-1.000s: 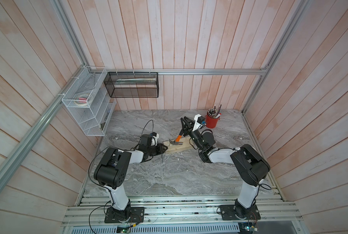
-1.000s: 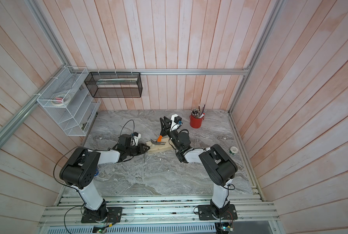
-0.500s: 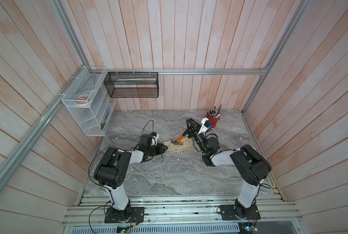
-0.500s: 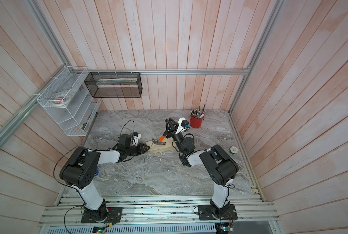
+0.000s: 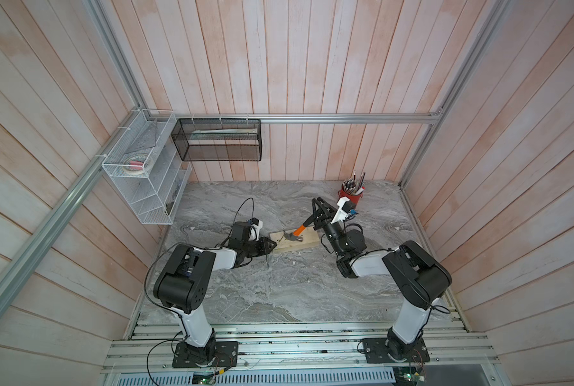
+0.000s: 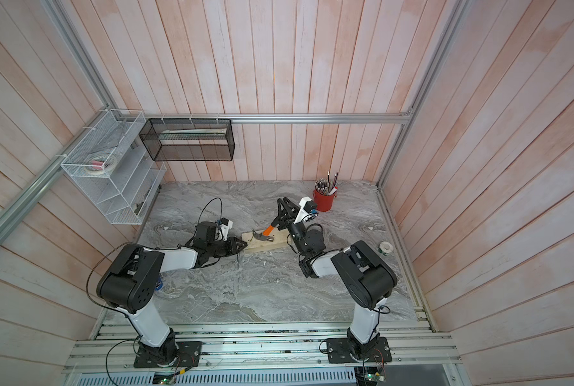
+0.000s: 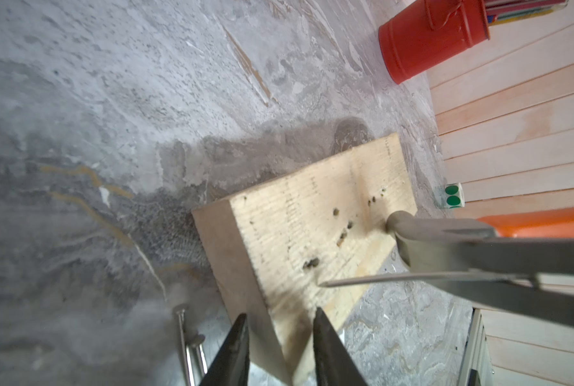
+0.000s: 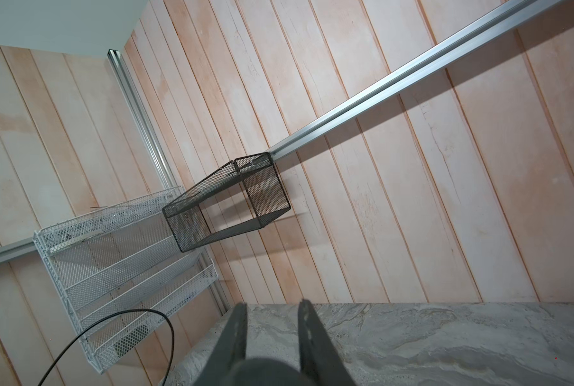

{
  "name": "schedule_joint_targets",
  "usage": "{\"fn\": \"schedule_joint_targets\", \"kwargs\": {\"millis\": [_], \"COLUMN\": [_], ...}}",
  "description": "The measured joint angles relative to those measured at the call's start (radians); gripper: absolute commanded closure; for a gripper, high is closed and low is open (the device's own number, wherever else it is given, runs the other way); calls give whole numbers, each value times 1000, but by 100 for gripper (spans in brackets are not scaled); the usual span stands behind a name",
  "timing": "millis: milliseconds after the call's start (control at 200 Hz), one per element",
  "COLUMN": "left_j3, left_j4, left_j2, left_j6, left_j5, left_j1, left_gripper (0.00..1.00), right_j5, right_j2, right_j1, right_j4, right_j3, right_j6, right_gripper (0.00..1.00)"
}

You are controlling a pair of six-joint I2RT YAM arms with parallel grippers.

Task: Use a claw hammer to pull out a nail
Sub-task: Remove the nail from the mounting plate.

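Note:
The claw hammer (image 5: 295,234) has its silver head (image 7: 479,247) on the pale wooden block (image 5: 294,243), orange shaft rising towards my right gripper (image 5: 317,204). That gripper is shut on the black handle (image 8: 262,371), which sits deep between its fingers (image 8: 307,327). A long nail (image 7: 379,279) lies caught in the claw, its pointed tip just over the block's (image 7: 312,227) pitted top. My left gripper (image 7: 280,317) is part open at the block's near end, low on the table in both top views (image 6: 245,245).
Two loose nails (image 7: 185,341) lie on the grey table beside the left fingers. A red cup (image 5: 351,197) of pencils stands behind the right arm. A tape roll (image 6: 386,248) sits at the right edge. A white wire rack (image 5: 142,173) and a black mesh basket (image 5: 218,140) hang on the walls.
My right gripper swung the hammer handle to the right, then nearly stopped. The left gripper and the block stayed put.

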Motion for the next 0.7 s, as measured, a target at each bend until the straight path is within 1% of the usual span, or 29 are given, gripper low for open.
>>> {"fn": "schedule_joint_targets", "kwargs": {"millis": [100, 245, 350, 525, 700], "left_j3": [-29, -77, -85, -85, -108], "left_j4": [4, 53, 64, 70, 75], "left_j2": [-64, -163, -200, -221, -252], "left_j6": [23, 65, 119, 225, 298], "left_j5": [5, 43, 56, 77, 42], "left_j1": [0, -11, -57, -149, -204], "left_gripper": [64, 62, 60, 59, 57], "right_j5": [-12, -56, -92, -138, -175], "right_j2": [-31, -72, -117, -193, -228], "right_j1": [-3, -10, -11, -11, -12], "right_j4": [-77, -229, -327, -460, -601], "right_j3": [23, 114, 165, 190, 222], "right_j6": [-22, -46, -46, -45, -45], "right_gripper": [100, 100, 100, 100, 100]}}
